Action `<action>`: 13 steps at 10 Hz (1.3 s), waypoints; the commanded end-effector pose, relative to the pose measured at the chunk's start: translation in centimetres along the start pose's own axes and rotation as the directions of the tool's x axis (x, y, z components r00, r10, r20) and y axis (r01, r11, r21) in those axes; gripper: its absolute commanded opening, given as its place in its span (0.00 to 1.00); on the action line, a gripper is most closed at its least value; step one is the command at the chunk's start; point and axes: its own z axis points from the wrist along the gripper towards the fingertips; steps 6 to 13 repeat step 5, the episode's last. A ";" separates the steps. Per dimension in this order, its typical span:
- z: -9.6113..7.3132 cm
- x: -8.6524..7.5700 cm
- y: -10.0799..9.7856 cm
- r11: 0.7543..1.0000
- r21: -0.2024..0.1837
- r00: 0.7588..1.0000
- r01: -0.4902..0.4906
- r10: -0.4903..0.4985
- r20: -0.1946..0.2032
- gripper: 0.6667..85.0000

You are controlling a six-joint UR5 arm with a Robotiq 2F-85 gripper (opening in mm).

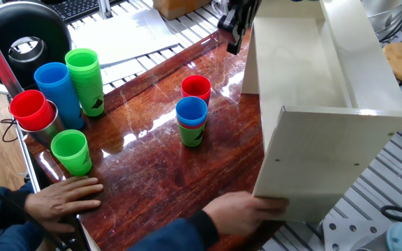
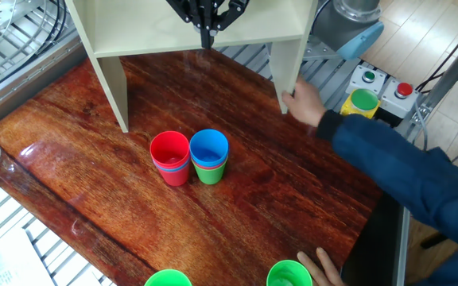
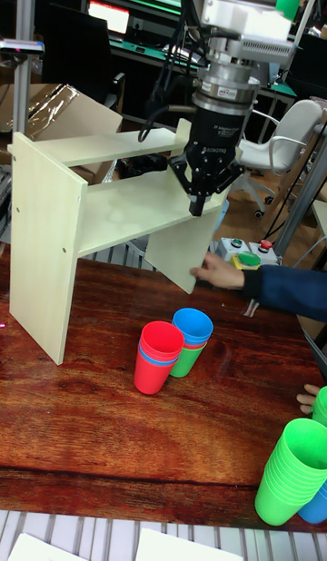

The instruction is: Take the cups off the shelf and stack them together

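Two short stacks of tapered plastic cups, red-topped (image 3: 160, 355) and blue-topped (image 3: 190, 340), stand touching mid-table, off the pale wooden shelf (image 3: 109, 216) at the table's far edge. Black two-finger gripper (image 3: 197, 201) hangs above the shelf board, fingers pressed together, holding nothing. A person's hand (image 2: 303, 102) grips the shelf leg, likely steadying it. All three views show the shelf's bare boards.

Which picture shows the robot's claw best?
The tall fixed view: the gripper shows whole and sharp there, fingers together, hanging in front of the shelf. One fixed view catches only its dark tip at the top edge. The other fixed view cuts it off too.
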 end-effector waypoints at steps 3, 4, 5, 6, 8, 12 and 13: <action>-0.6 -0.1 -0.3 0.999 0.015 0.999 -0.036 0.036 0.004 0.01; -0.6 -0.1 -0.3 0.999 0.015 0.999 -0.036 0.036 0.004 0.01; -0.6 -0.1 -0.3 0.999 0.015 0.999 -0.034 0.034 0.004 0.01; -0.6 -0.1 -0.3 0.999 0.015 0.999 -0.034 0.034 0.004 0.01; -0.6 -0.1 -0.3 0.999 0.015 0.999 -0.034 0.034 0.004 0.01; -0.6 -0.1 -0.3 0.999 0.015 0.999 -0.034 0.034 0.004 0.01; -0.6 -0.1 -0.3 0.999 0.015 0.999 -0.034 0.034 0.004 0.01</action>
